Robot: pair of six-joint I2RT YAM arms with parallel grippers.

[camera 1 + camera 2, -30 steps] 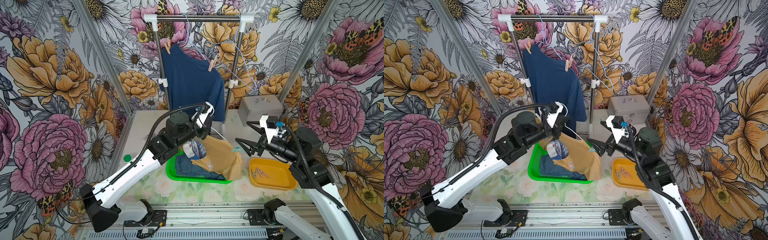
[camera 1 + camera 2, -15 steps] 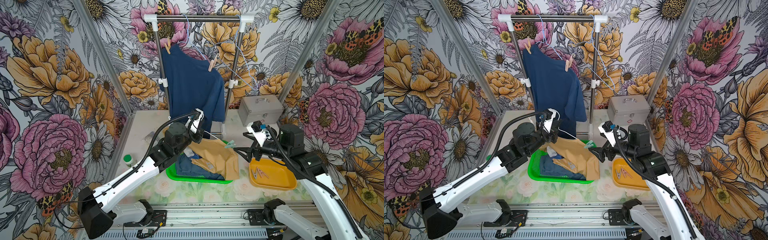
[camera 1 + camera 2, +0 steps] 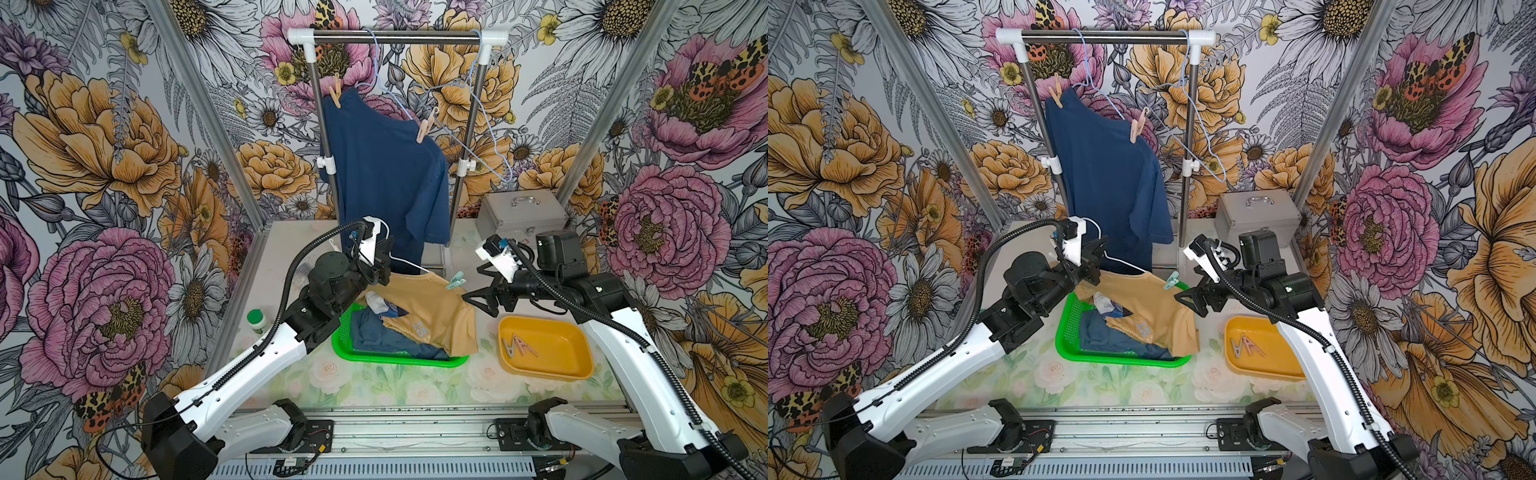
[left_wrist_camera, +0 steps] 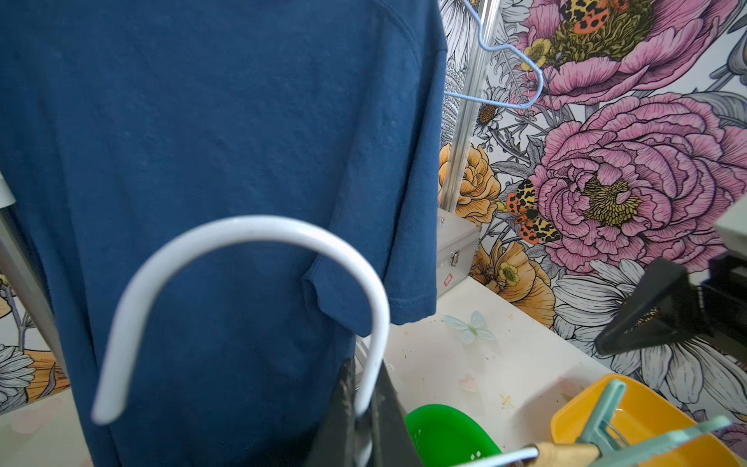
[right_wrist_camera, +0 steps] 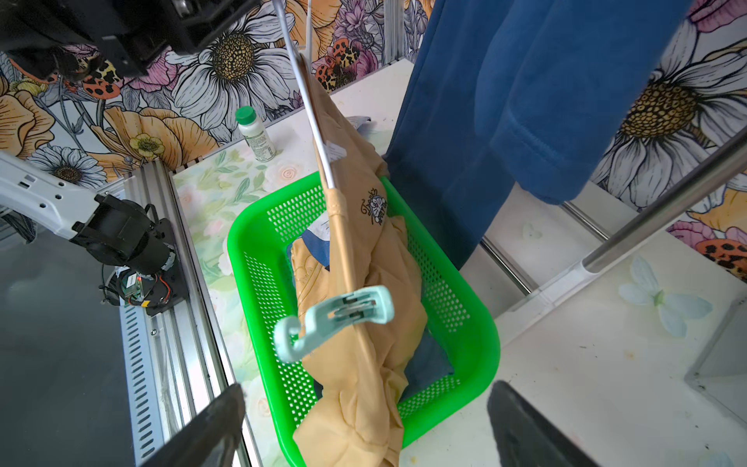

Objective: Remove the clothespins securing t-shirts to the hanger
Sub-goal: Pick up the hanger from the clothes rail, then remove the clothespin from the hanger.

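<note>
Gripping the white plastic hanger (image 4: pixel 250 230) just below its hook, the left hand (image 3: pixel 376 270) was shut tight, holding the tan-mustard cotton t-shirt (image 3: pixel 432 307) over the green perforated plastic basket (image 3: pixel 395 358) at centre frame. The right hand (image 3: pixel 478 305) stood wide open and empty, just right of the mint-green plastic clothespin (image 3: pixel 456 281) on the shirt's shoulder. The hanger probably could swing, so a closing hand might knock the pin aside or pinch cloth instead.
</note>
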